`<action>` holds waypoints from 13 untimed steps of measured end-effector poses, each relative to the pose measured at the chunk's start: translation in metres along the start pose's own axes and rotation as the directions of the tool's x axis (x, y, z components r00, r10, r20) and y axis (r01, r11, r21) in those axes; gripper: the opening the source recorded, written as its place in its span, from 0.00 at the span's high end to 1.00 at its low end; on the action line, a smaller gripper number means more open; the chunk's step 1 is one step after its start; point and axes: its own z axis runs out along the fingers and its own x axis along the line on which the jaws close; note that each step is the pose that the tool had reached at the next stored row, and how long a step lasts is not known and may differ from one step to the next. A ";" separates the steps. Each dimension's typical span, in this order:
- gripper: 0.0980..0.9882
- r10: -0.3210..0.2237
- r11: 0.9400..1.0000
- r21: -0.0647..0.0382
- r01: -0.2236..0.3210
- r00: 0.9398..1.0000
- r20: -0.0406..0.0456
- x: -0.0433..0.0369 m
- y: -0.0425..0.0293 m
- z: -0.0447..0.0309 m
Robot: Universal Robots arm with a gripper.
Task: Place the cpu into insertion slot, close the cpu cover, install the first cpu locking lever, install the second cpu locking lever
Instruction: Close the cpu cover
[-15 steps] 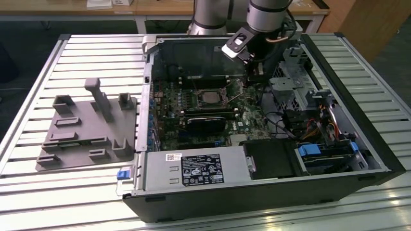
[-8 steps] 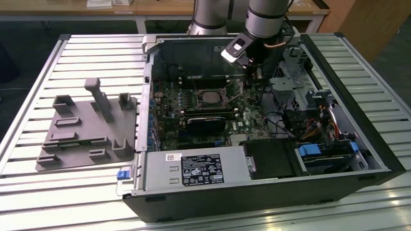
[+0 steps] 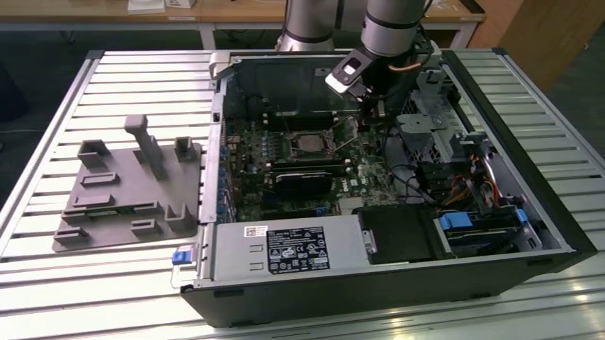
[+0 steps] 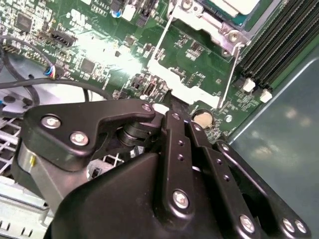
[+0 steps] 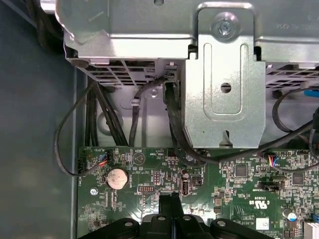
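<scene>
In the exterior view the cpu (image 3: 308, 144) lies silver-topped in the insertion slot (image 3: 289, 133) on the green motherboard inside the open case. The second wrist view shows the grey cpu cover (image 4: 212, 27) lying around the cpu (image 4: 238, 5). Two thin wire levers (image 4: 227, 79) run alongside the cover; one lever (image 3: 351, 144) slants up beside the socket. My gripper (image 3: 375, 117) hangs just to the exterior view's right of the socket. In the first wrist view its fingers (image 5: 170, 201) are pressed together over the board, shut with nothing between them.
A coin battery (image 5: 117, 178) sits on the board close to the fingertips. A metal drive cage (image 5: 224, 84) and black cables (image 5: 174, 129) crowd the case wall behind. Long memory slots (image 4: 279, 37) flank the socket. A grey fixture (image 3: 127, 188) rests on the slatted table.
</scene>
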 end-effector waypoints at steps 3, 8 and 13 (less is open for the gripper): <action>1.00 0.000 0.999 0.053 0.000 1.000 0.001 0.0000 0.0022 0.0002; 1.00 0.000 0.990 0.143 0.000 1.000 0.001 0.0000 0.0064 0.0006; 1.00 0.000 0.989 0.151 0.000 1.000 0.002 0.0000 0.0065 0.0005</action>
